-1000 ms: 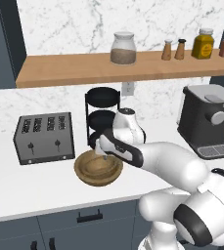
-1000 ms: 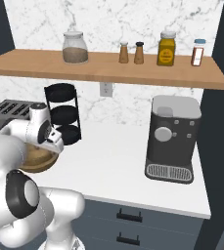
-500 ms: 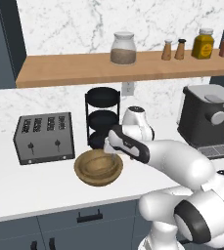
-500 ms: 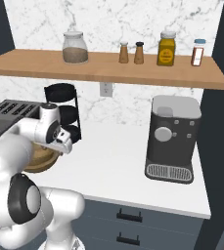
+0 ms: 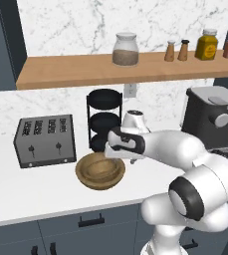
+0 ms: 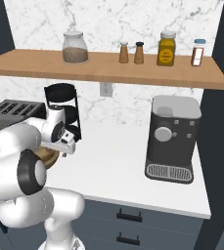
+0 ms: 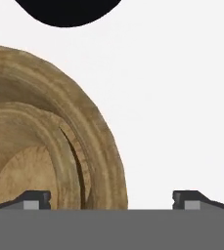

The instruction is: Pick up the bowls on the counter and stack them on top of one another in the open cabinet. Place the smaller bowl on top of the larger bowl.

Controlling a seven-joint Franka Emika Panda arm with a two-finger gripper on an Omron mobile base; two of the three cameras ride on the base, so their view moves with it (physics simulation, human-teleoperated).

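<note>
From the left base camera, I've got the arm folded forward over the counter (image 5: 31,191), hand low beside the larger bowl (image 5: 100,171), smaller bowl (image 5: 101,169) nested inside. Right base camera: the hand hangs above the bowls' rim, before the tiered stand (image 6: 64,111). Hand camera: gripper (image 7: 112,197) spread wide, holding nothing, bowl rim just left of center.

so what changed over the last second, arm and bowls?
The gripper has stayed low by the bowls and drawn back toward the right of the left base view, jaws open and holding nothing. The smaller bowl sits nested inside the larger bowl, which has stayed where it was on the counter in front of the toaster and the black tiered stand. The shelf and its jars are unchanged.
</note>
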